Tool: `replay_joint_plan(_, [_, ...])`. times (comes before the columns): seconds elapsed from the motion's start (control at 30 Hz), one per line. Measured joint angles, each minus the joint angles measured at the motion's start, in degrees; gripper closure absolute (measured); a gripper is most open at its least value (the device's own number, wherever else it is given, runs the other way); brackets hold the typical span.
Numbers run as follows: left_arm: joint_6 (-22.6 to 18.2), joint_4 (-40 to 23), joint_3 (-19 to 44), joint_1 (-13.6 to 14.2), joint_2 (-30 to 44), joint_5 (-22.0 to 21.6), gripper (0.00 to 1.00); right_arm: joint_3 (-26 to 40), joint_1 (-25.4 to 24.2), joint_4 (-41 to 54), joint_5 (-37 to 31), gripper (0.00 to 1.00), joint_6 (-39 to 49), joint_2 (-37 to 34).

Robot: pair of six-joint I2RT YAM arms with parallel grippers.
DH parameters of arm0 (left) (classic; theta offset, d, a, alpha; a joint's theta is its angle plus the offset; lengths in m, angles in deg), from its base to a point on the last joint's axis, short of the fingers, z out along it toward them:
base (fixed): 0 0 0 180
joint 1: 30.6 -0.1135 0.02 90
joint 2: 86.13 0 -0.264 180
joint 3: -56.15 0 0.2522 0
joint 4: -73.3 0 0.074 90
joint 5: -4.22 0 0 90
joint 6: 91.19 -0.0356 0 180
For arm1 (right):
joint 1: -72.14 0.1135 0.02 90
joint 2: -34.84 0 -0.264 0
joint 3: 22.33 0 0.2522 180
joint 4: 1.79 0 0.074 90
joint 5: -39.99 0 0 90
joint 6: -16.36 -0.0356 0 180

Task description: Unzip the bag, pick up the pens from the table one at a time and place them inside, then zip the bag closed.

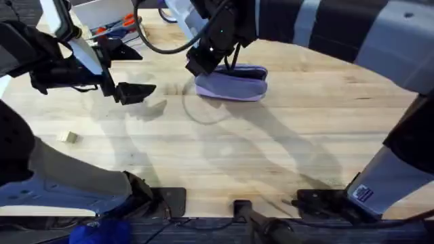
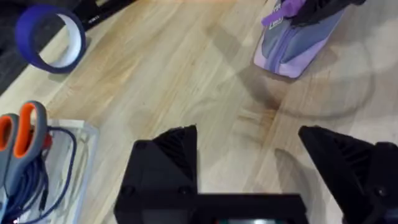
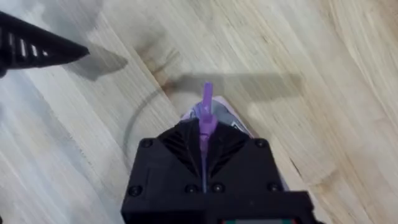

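Bag (image 1: 234, 85): small soft lavender-purple pouch, oblong, lying on the light plank-grained bench (image 1: 271, 149) near the far edge, about midway along it. A paler grey-lilac panel shows on its side in the left wrist view (image 2: 292, 46).

Right end effector (image 1: 211, 55): down on the bag's top at its left end. In the right wrist view its black fingers (image 3: 180, 146) are closed together on a thin purple strip, the zipper pull (image 3: 206, 115), which stands up between them. Most of the bag is hidden under the end effector there; whether the zipper is open or closed cannot be made out.

Left end effector (image 1: 129, 71): near the bench's far left corner, well apart from the bag, fingers (image 2: 168, 155) spread wide, nothing between them.

Orange-handled scissors (image 2: 22, 134), partly cut off, and a blue tape roll (image 2: 50, 37) sit at the far edge, left of the middle.
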Motion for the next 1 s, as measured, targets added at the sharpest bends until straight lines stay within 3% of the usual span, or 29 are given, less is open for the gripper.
replay_joint_plan(0.23, [-0.02,0.31,0.0,2.38,0.0,1.27,0.007,0.0,0.0,0.0,0.0,0.972,0.0,0.01])
replay_joint_plan(0.3, [-0.02,0.31,0.0,3.7,0.01,1.49,0.008,0.0,0.0,0.0,0.0,0.972,0.0,0.02])
replay_joint_plan(0.33, [-0.02,0.37,0.0,5.92,0.01,1.86,0.007,0.0,0.0,-0.04,0.0,0.972,0.0,0.0])
replay_joint_plan(0.5, [0.0,0.79,0.0,9.0,0.44,2.48,0.007,0.0,0.0,-0.24,0.0,0.972,0.0,0.0])
replay_joint_plan(0.77, [0.0,2.61,0.0,10.66,8.74,8.36,0.007,0.0,0.0,-0.48,-0.04,0.972,0.0,0.0])
replay_joint_plan(1.0, [0.02,5.07,0.0,14.25,12.89,11.67,0.007,0.0,0.0,-0.52,-0.04,0.972,0.0,0.0])
